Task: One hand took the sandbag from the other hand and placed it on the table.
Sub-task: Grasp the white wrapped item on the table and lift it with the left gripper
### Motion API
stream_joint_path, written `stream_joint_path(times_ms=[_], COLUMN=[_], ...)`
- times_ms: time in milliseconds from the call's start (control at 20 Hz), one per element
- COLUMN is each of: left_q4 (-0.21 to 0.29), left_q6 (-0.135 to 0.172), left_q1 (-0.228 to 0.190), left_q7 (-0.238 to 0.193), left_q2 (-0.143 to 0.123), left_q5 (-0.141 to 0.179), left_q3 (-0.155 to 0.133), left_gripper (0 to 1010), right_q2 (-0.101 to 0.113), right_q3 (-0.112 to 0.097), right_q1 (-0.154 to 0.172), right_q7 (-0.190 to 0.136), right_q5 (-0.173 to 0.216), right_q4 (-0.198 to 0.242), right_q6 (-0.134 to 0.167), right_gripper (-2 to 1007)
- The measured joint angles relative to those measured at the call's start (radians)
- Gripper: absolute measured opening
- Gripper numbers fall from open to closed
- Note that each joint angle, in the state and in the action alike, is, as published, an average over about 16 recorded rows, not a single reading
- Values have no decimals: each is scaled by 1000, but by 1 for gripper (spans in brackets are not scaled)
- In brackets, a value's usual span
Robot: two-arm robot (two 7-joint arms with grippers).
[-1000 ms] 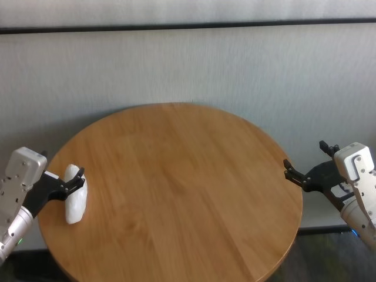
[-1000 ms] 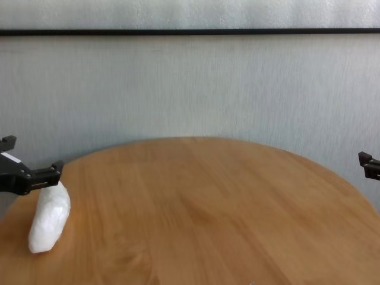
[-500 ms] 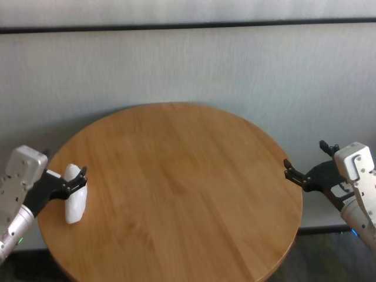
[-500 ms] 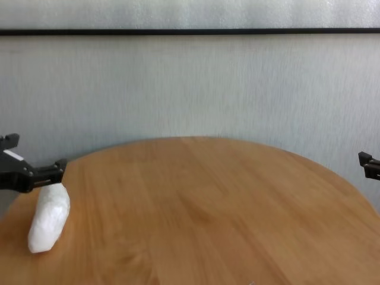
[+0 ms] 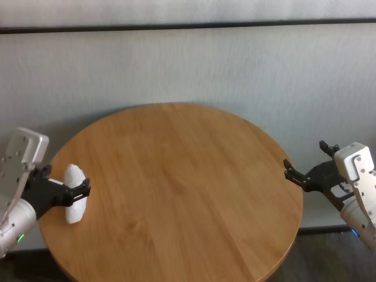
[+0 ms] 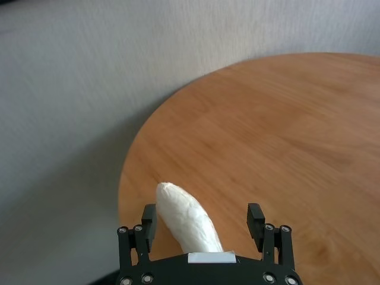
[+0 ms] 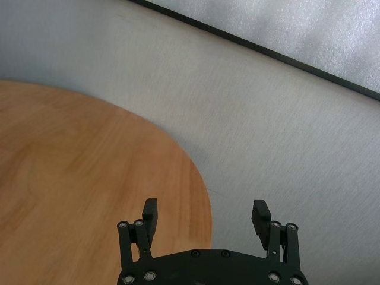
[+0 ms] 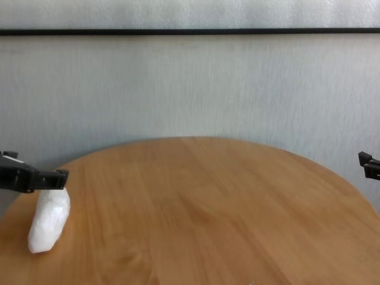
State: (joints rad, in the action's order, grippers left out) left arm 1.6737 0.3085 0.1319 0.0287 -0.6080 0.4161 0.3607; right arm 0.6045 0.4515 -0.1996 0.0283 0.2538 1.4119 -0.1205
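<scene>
The white lumpy sandbag [image 5: 74,202] [image 8: 48,219] lies flat on the round wooden table [image 5: 176,188] near its left edge. My left gripper [image 5: 81,191], the one with the green ring, hovers just over it. In the left wrist view this gripper [image 6: 202,212] is open, its fingers either side of the sandbag [image 6: 187,219] with gaps on both sides. My right gripper [image 5: 305,158], the one with the blue ring, stays open off the table's right edge. Nothing lies between the fingers of the right gripper [image 7: 205,208].
A grey wall [image 5: 188,64] with a dark horizontal strip rises close behind the table. The table's curved edge [image 7: 205,196] runs just under the right gripper. Bare wood-grain top [image 8: 202,208] fills the middle.
The left wrist has swung and its fingertips have shifted slightly nearer along the sandbag. The sandbag and the right arm have not moved.
</scene>
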Motion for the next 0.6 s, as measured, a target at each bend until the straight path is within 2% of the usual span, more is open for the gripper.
stream_joint_path(times_ms=[150,250,450,600], left_q4=[27,38,46,40], left_q6=[103,161,250,300], left_q1=[5,11,26,38], left_q7=[31,55,97,124], left_q2=[29,53,103,139], left_q5=[28,40,54,59], left_q3=[-16,-24,-35,-41], left_gripper=[1002,1002,1002,1002], right_q2=[0,0,0,0], right_q3=[0,0,0,0], right_q1=[0,0,0,0], right_q7=[0,0,0,0], right_q5=[0,0,0,0], right_q4=[0,0,0,0], right_q6=[0,0,0,0], right_gripper=[1002,1002,1002,1002])
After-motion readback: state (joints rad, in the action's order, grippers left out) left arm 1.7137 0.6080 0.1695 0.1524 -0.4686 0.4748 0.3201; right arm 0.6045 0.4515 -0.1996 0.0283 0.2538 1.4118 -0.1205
